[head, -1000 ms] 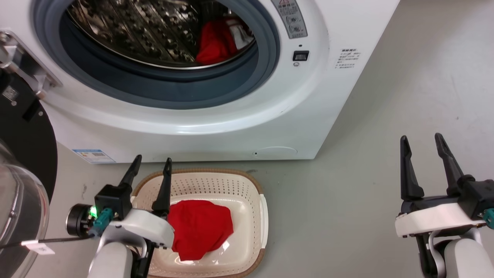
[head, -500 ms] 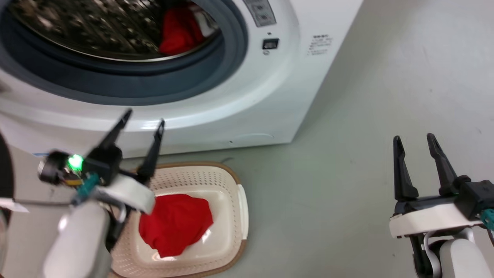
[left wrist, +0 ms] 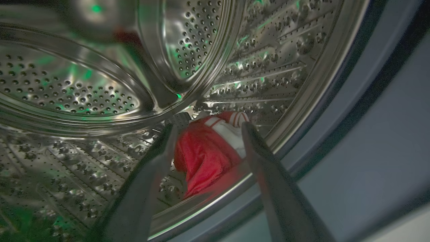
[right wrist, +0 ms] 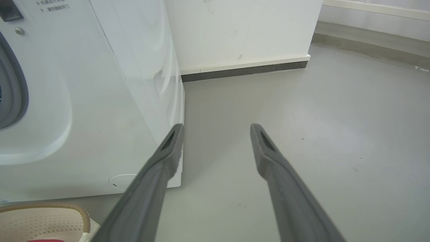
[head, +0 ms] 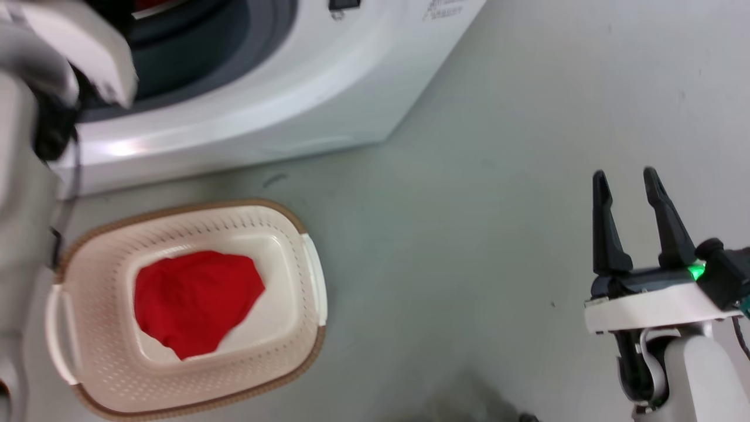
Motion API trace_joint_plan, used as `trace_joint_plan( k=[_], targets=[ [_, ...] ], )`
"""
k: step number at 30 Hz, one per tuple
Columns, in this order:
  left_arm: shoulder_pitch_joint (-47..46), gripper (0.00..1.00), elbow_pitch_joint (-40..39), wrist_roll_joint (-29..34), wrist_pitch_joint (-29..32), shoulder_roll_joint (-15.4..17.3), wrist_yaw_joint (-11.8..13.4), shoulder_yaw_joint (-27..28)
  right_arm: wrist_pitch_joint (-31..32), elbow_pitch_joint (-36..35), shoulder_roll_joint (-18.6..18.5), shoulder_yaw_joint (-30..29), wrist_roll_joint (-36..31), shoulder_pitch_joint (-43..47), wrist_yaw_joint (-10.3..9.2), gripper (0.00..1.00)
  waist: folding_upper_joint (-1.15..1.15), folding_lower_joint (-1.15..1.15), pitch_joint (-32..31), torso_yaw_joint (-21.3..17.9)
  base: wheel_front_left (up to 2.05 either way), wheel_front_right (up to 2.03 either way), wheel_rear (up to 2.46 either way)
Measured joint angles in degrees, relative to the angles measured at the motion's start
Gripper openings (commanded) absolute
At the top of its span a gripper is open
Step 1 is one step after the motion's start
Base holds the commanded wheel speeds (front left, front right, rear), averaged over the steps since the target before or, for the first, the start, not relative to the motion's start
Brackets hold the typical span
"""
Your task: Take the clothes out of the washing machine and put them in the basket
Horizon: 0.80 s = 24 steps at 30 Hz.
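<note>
- Here the left end effector points into the washing machine — its two dark fingers are spread apart and they grip nothing.
- A red garment with white stripes lies crumpled low in the perforated steel drum, close to the front lip. In the left wrist view it appears in the gap between the fingers, beyond their tips. I cannot tell if the tips touch the fabric.
- In the head view the pale left arm rises along the left edge, up to the grey-rimmed porthole.
- The basket stands on the grey floor just in front of the machine. A second red garment lies in a heap in the middle of its bottom.
- The right end effector hovers over the floor at the right, well apart from the basket. Its fingers are also spread and hold nothing, and a green light shines on its wrist.
- In the right wrist view these fingers point toward the front corner of the machine and a white wall behind it — the brown rim of the basket shows in the lower left corner.
</note>
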Motion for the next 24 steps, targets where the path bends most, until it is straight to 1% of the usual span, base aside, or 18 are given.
trace_joint_plan(
  k=[1,6,11,14,17,19,24],
  targets=[
    [-2.69,1.0,1.07,0.1,1.46,0.76,-0.02,-1.03,0.0,-0.24,-0.02,0.43,0.48,-0.46,0.0,1.0,0.0,0.0,1.15,-0.39,0.0,0.0,0.0],
    [-17.14,1.0,8.82,-2.52,10.93,2.05,0.0,-3.69,0.0,-1.2,-0.03,3.01,3.14,-2.84,0.0,1.0,0.0,0.01,6.97,-2.42,0.0,0.0,0.0],
    [-28.85,1.0,16.74,-3.3,18.89,3.38,0.0,-4.15,0.0,-2.01,0.0,5.87,5.59,-4.4,0.0,1.0,0.0,0.01,11.78,-5.24,0.0,0.0,0.0],
    [-34.39,1.0,21.2,-5.33,24.29,3.22,0.43,-2.74,0.0,-2.25,-0.01,7.0,6.94,-4.58,0.0,1.0,0.0,0.01,13.88,-7.35,0.0,0.0,0.0],
    [-37.3,1.0,24.24,-4.2,30.05,3.65,0.36,-4.72,0.0,-2.25,-0.03,8.59,7.59,-4.54,0.0,1.0,0.0,0.01,15.79,-9.19,0.0,0.0,0.0],
    [-38.58,1.0,25.74,-4.61,32.77,3.89,0.35,-4.85,0.0,-2.26,0.0,9.4,8.01,-4.52,0.0,1.0,0.0,0.01,16.84,-10.37,0.0,0.0,0.0],
    [-40.3,1.0,27.89,-3.75,35.33,4.13,0.49,-6.32,0.0,-2.47,-0.01,9.29,9.0,-4.41,0.0,1.0,0.0,0.01,19.1,-11.93,0.0,0.0,0.0]
  ],
)
